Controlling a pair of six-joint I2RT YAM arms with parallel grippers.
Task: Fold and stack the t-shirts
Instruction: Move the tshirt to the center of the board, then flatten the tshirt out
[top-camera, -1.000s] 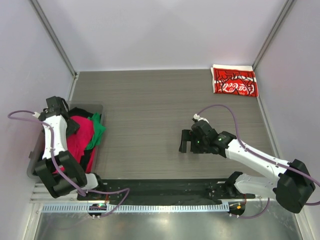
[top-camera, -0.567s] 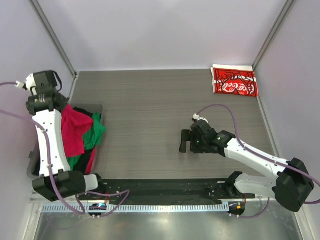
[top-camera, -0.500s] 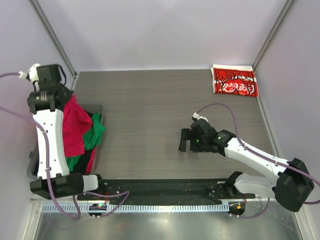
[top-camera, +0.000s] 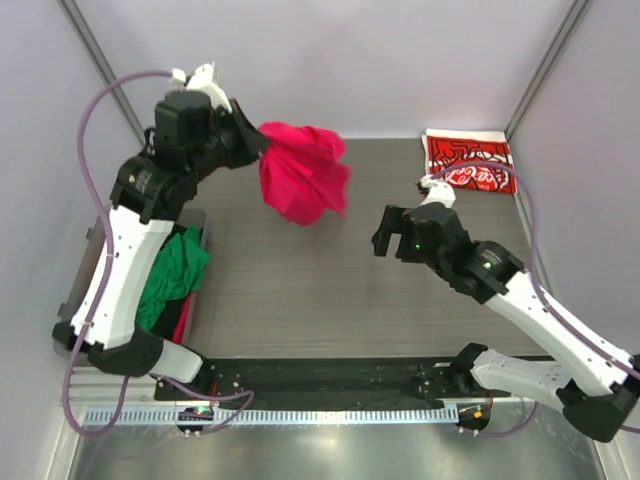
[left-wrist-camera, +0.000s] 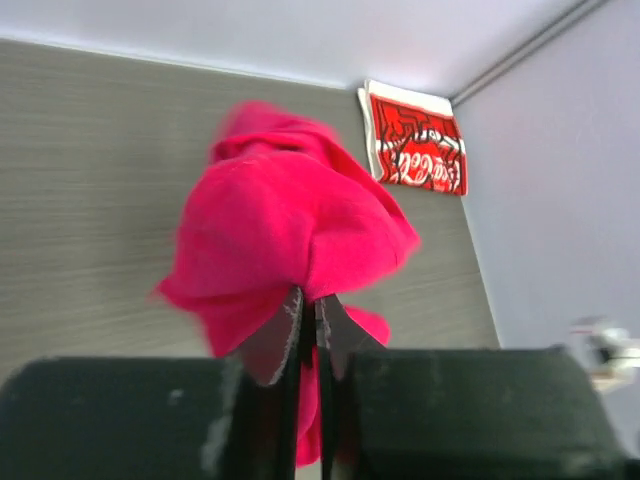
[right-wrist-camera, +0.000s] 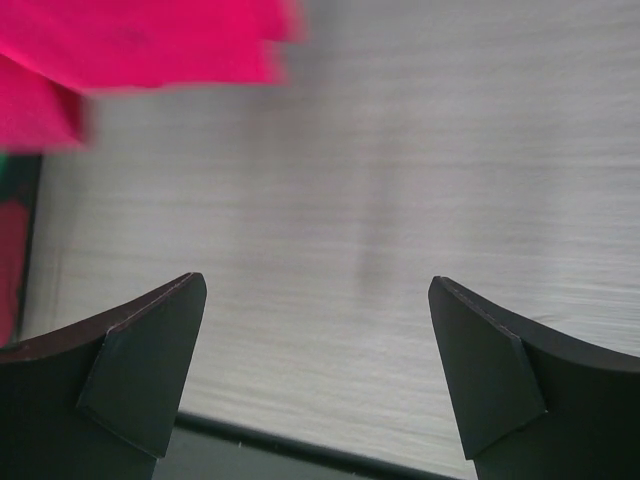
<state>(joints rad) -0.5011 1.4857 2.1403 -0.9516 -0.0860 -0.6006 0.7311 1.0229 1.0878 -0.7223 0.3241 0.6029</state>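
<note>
Pinch on crimson-pink tee (left-wrist-camera: 290, 220) — seemingly tight — left wrist only

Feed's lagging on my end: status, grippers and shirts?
Left gripper shut on plain crimson-pink cloth t-shirt, held above grey table. Right gripper open, empty. Nothing in the way.

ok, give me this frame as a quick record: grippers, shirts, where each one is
left gripper: shut on pink tee
pink tee: bunched, hanging in the air over the far left of the table
right gripper: open, empty, above bare table
Coca-Cola tee: folded, flat, far right corner
green tee: crumpled in the bin
bin: left edge of table
</note>
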